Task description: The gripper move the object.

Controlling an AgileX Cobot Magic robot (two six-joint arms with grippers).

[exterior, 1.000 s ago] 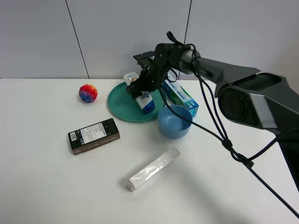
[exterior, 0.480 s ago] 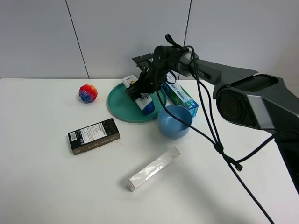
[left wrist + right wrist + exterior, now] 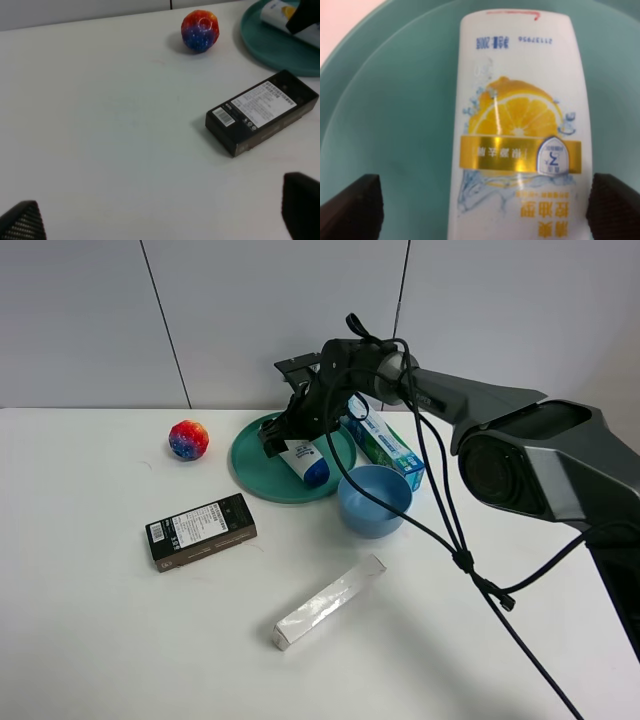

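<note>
In the exterior high view, the right gripper (image 3: 287,433) is poised low over the teal plate (image 3: 250,475), where the object (image 3: 306,462) lies flat, its blue cap toward the plate's near rim; treat this as the release step. In the left wrist view, the left gripper (image 3: 161,215) hangs well apart from the plate, fingers spread wide and holding nothing. In the right wrist view, the right fingers (image 3: 351,206) stand parted either side of the object without touching it, so your next move calls for opening fully and drawing away, leaving the tube on the plate.
</note>
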